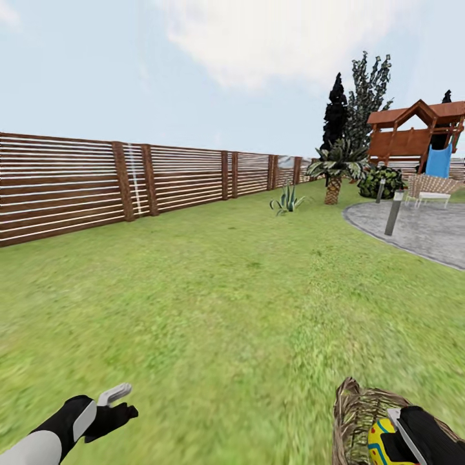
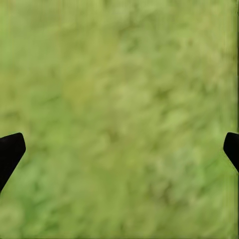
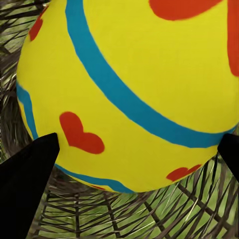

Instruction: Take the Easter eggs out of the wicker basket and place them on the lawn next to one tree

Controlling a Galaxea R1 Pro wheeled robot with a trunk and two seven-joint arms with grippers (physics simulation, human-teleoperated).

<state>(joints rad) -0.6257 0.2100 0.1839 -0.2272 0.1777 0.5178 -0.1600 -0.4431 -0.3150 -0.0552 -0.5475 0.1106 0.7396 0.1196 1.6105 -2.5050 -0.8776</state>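
The wicker basket (image 1: 354,413) stands on the lawn (image 1: 213,303) at the lower right of the head view. My right gripper (image 1: 405,431) reaches into it, shut on a yellow Easter egg (image 1: 381,444) with blue bands and red marks. In the right wrist view that egg (image 3: 129,84) sits between my fingertips (image 3: 30,172), with the basket's weave (image 3: 124,214) behind it. The other eggs are hidden. My left gripper (image 1: 115,402) hangs open over bare grass (image 2: 119,99). A pale-flecked tree (image 1: 369,97) rises far off at the back right.
A brown slatted fence (image 1: 97,184) runs along the left. At the back right are a near-black tree (image 1: 335,113), a short palm (image 1: 334,173), a spiky plant (image 1: 287,200), a bush (image 1: 381,182), a wooden play tower (image 1: 420,132) and a grey patio (image 1: 420,236) with a bollard (image 1: 393,213).
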